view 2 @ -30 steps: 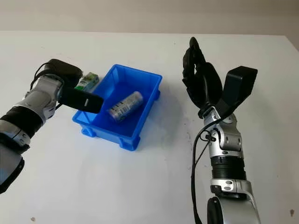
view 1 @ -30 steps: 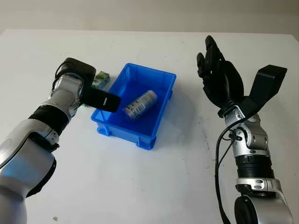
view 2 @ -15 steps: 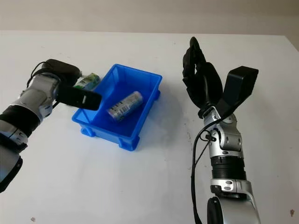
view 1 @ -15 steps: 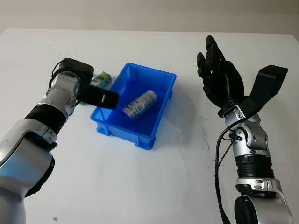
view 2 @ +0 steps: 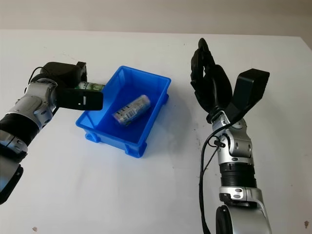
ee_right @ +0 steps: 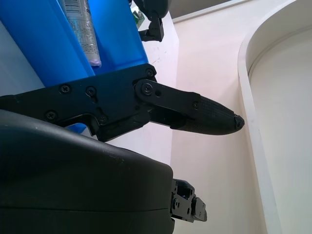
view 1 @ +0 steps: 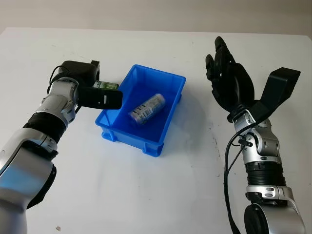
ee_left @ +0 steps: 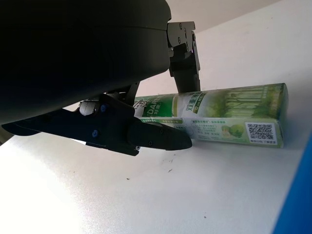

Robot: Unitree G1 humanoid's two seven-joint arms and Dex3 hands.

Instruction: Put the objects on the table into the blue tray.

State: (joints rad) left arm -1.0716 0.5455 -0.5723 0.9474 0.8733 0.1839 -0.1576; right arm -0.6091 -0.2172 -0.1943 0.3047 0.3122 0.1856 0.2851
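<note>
**Operator:** While I'm running the left arm from my desk, I'm looking first at the white table (view 1: 146,195), then at the blue tray (view 1: 171,113) sitting on it left of centre. One can (view 1: 146,108) is already lying on its side inside the tray.

**Supervisor:** What's changing right now?

**Operator:** Compared with a second ago, the left hand (view 1: 92,80) is sitting further back and turned, so its fingers are now straddling the green carton (view 1: 106,85) instead of covering it from the near side. The carton is lying on the table just beside the tray's left wall, outside it. I'm reading that as the reach ending and the grasp beginning, so the second object is still waiting to go in.

**Supervisor:** And the hand itself?

**Operator:** In the wrist camera, the carton (ee_left: 229,113) is lying flat, and one finger (ee_left: 146,136) is crossing its near face while another (ee_left: 184,58) is standing behind its far edge. Both are touching it, and the carton is still resting on the table, but I'm seeing the fingers closed on it. I'm calling the hand closed, gripping the carton rather than just bracketing it.

**Supervisor:** The other arm?

**Operator:** The right hand (view 1: 229,80) is hanging raised to the right of the tray, well apart from it, holding nothing and open.

**Supervisor:** Next concern?

**Operator:** I'm judging the carton's closeness to the tray wall as the tricky part; the fingers are needing to lift it clear without nudging the tray.
</note>
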